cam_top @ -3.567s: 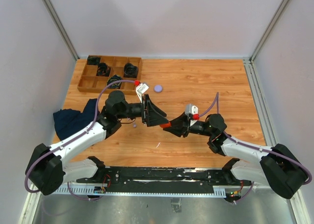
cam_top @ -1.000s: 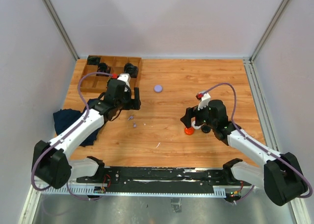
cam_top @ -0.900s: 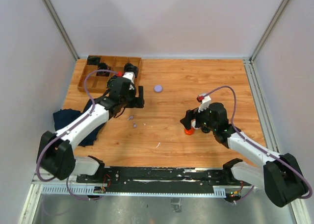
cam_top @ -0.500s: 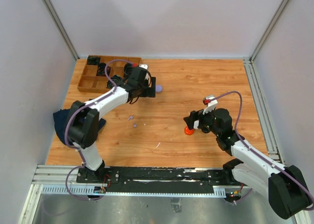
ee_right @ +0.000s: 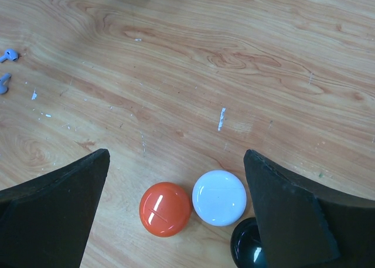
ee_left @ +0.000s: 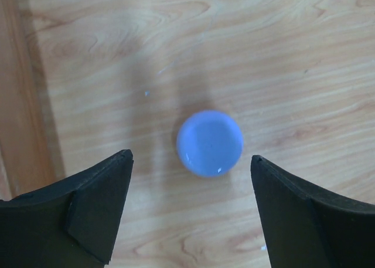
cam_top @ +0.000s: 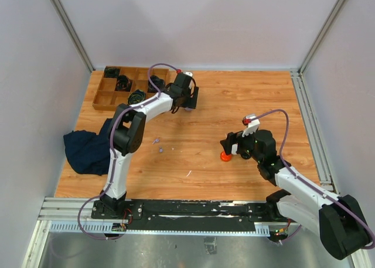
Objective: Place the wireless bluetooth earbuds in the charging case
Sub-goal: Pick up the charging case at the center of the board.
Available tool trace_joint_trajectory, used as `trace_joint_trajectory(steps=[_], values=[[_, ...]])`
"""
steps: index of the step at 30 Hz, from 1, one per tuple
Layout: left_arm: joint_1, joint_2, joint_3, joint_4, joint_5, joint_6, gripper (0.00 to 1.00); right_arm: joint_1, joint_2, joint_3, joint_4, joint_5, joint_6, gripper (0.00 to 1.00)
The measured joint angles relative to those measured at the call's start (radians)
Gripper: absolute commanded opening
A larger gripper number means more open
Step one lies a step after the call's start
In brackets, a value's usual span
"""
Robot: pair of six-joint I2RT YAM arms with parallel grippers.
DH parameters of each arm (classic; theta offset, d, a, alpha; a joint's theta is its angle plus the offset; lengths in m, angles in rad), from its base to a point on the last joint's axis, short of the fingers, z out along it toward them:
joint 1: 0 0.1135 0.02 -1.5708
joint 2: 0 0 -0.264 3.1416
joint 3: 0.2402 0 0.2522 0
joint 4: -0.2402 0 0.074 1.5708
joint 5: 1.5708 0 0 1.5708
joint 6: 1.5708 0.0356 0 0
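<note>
My left claw (ee_left: 190,158) hangs spread wide over the purple case (ee_left: 210,143), a finger on either side of it and nothing gripped — the case lies flat on the table (cam_top: 246,98), just beside the wooden tray (cam_top: 105,108), its lid apparently shut. My right claw (ee_right: 176,156) is likewise spread as wide as it goes and empty. Below it sit the orange case (ee_right: 165,209) and the white case (ee_right: 219,197), touching or nearly so, with a dark round thing (ee_right: 247,249) just beside the white one. The purple earbuds (ee_right: 6,57) lie loose on the bare wood, near each other, well apart from all the cases and between my two arms.

I judge I'm at the step of fetching the case that matches those buds. No other buds are left loose, so the task is nearly done. The next move, as I see it, calls for my left claw to drop straight down until the fingers bracket the case's rim, then close gently — it's a smooth, low disc and could skid sideways if I pinch off-centre. After that it needs carrying toward the buds and opening, probably with my right claw helping
</note>
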Motion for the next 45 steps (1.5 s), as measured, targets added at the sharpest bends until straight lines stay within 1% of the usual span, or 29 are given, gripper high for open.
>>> trace_joint_trajectory(steps=[3,8,16,18,25,30,36,40,45], values=[[0.0,0.051,0.06,-0.008,0.004,0.023,0.81,0.0,0.003,0.0,0.0,0.0,0.0,0.99],[0.0,0.108,0.118,-0.015,0.027,0.066,0.72,0.0,0.003,0.0,0.0,0.001,-0.001,0.99],[-0.001,0.128,0.125,-0.028,0.102,0.113,0.57,0.0,0.003,0.0,0.0,0.002,-0.007,0.98],[-0.002,0.128,0.116,-0.02,0.114,0.119,0.51,0.0,0.003,0.0,0.0,0.002,-0.008,0.98],[-0.005,0.082,0.032,0.035,0.144,0.148,0.49,0.0,-0.003,0.0,-0.002,0.002,-0.008,0.97],[-0.022,0.0,-0.092,0.052,0.168,0.181,0.49,0.0,-0.02,0.0,-0.002,-0.001,-0.008,0.96],[-0.067,-0.184,-0.34,0.098,0.23,0.252,0.51,0.0,-0.019,0.003,-0.019,-0.031,-0.005,0.96],[-0.093,-0.315,-0.502,0.176,0.278,0.309,0.53,0.0,-0.017,0.016,-0.039,-0.066,0.0,0.95],[-0.118,-0.455,-0.686,0.289,0.352,0.405,0.55,0.0,0.007,0.06,-0.081,-0.131,0.002,0.93]])
